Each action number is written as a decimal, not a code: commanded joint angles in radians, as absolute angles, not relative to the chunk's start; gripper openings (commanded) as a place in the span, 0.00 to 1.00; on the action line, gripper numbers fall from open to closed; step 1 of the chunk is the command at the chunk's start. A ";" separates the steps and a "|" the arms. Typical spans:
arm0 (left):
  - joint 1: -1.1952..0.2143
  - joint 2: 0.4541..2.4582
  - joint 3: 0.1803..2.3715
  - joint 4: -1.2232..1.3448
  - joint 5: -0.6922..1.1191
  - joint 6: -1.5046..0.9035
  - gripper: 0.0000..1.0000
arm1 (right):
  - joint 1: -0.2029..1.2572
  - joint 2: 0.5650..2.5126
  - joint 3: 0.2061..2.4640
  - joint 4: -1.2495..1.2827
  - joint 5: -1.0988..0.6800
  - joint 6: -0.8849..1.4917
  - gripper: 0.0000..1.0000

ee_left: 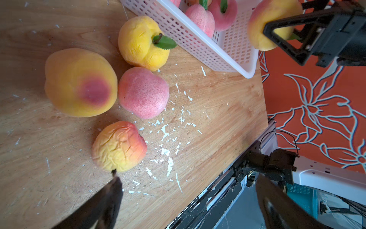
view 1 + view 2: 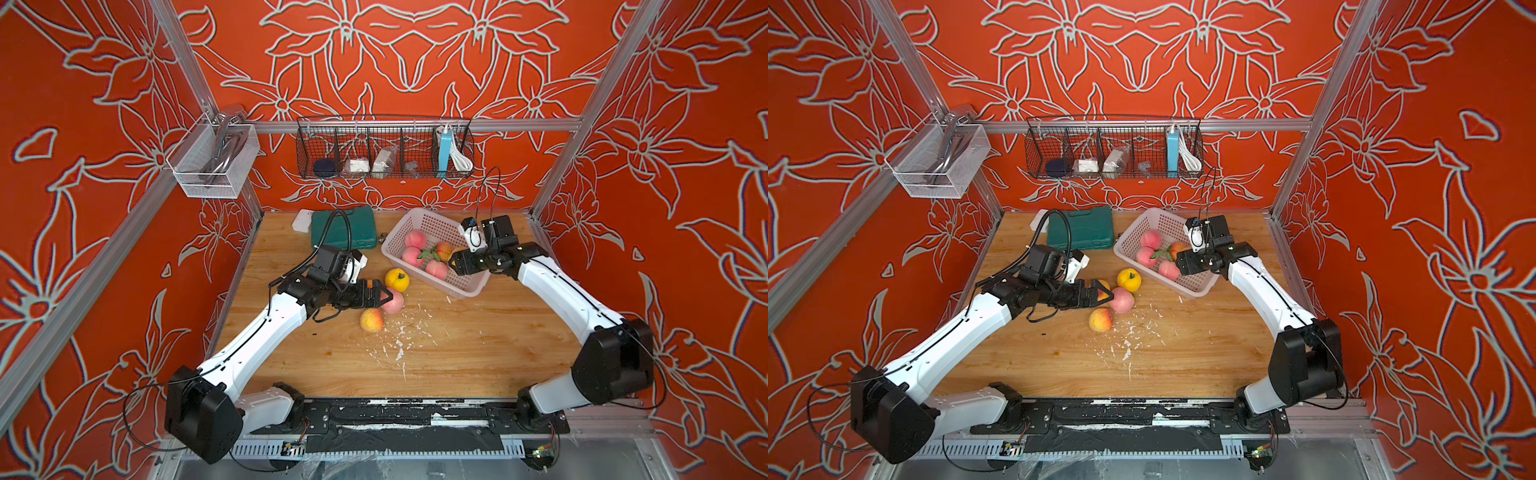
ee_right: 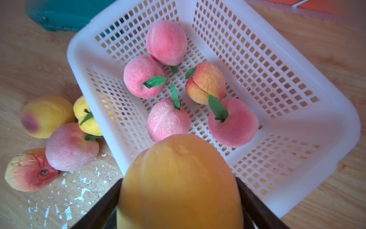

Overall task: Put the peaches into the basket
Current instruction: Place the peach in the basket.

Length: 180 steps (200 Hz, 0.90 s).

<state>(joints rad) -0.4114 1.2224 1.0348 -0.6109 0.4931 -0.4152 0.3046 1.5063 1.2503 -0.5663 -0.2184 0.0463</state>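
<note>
The pale pink basket (image 2: pixel 453 286) (image 3: pixel 336 111) stands at the back right and holds several pink and blushed peaches (image 3: pixel 166 42). My right gripper (image 2: pixel 454 262) (image 3: pixel 178 179) hangs over the basket's near corner, shut on a yellow-orange peach (image 3: pixel 178 158) (image 1: pixel 265 25). Left of the basket, on the table, lie a yellow peach (image 2: pixel 397 279), a pink one (image 2: pixel 392 301) and a wrinkled blushed one (image 2: pixel 371 320). My left gripper (image 2: pixel 380 293) (image 1: pixel 189 183) is open above a further yellow-orange peach (image 2: pixel 1102 291) (image 1: pixel 79 83), touching none of them.
A green case (image 2: pixel 344 227) and a white box (image 2: pixel 302 220) lie at the back left of the table. A black wire rack (image 2: pixel 384 147) and a white mesh bin (image 2: pixel 212 160) hang on the walls. White flecks (image 2: pixel 399 336) dot the wooden table.
</note>
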 commanded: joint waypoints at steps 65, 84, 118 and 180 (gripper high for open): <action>-0.493 1.318 1.148 -0.606 0.457 -0.339 0.99 | 0.264 1.624 1.287 -0.598 -0.199 -0.005 0.74; -0.498 1.330 1.156 -0.599 0.457 -0.339 0.99 | 0.264 1.639 1.288 -0.597 -0.182 -0.009 0.74; -0.503 1.353 1.166 -0.591 0.459 -0.341 0.99 | 0.265 1.663 1.286 -0.590 -0.167 -0.015 0.74; -0.504 1.361 1.155 -0.581 0.458 -0.334 0.99 | 0.264 1.715 1.295 -0.592 -0.155 -0.014 0.74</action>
